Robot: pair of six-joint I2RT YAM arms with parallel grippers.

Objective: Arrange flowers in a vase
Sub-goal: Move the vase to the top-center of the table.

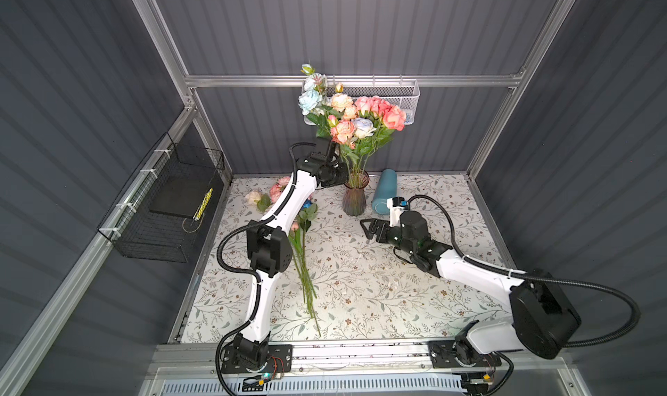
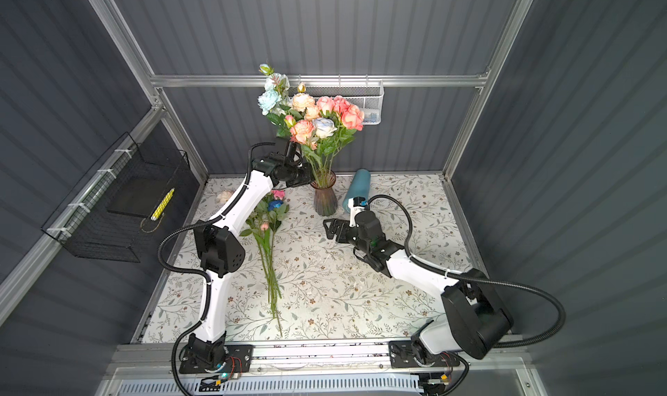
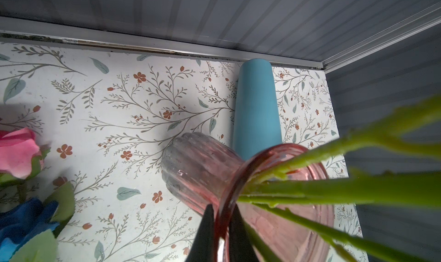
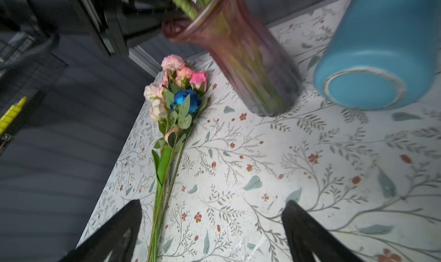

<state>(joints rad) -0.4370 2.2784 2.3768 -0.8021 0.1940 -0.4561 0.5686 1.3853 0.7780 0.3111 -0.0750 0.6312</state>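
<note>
The left pincer clamps the ribbed pink glass vase by its rim; the right pincer gapes empty.

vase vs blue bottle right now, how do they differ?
The vase stands upright; the blue bottle lies on its side. The vase is see-through ribbed pink glass; the bottle is opaque and smooth. The vase holds flowers and the left gripper pinches its rim; nothing grips the bottle. Both rest on the tablecloth near the back wall.
</note>
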